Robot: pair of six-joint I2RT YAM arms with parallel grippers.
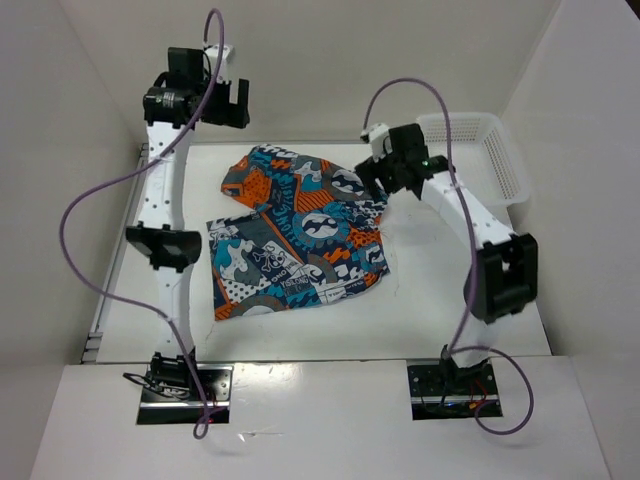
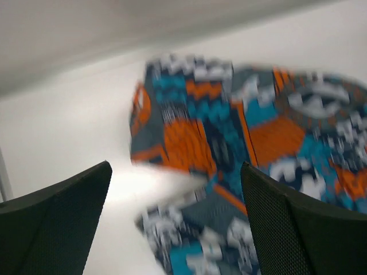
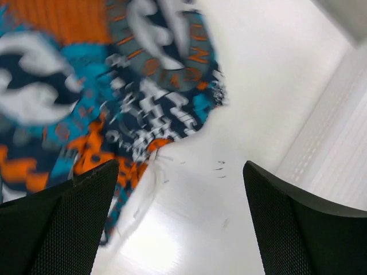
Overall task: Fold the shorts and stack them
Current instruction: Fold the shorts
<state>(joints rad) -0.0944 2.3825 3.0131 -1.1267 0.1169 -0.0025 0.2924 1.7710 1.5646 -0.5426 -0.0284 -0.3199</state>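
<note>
Shorts [image 1: 300,235] lie rumpled mid-bench [image 1: 450,290]. My left end effector [image 2: 176,169] hovers spread and empty near their far-left corner; right end effector [image 3: 181,166], likewise spread, sits over the right hem. If I grab one layer only, I drag everything askew.

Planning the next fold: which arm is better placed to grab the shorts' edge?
Right, probably. The right claw hangs open at the shorts' right edge, well above the table. The left claw, also open, sits farther off past the far-left corner.
</note>
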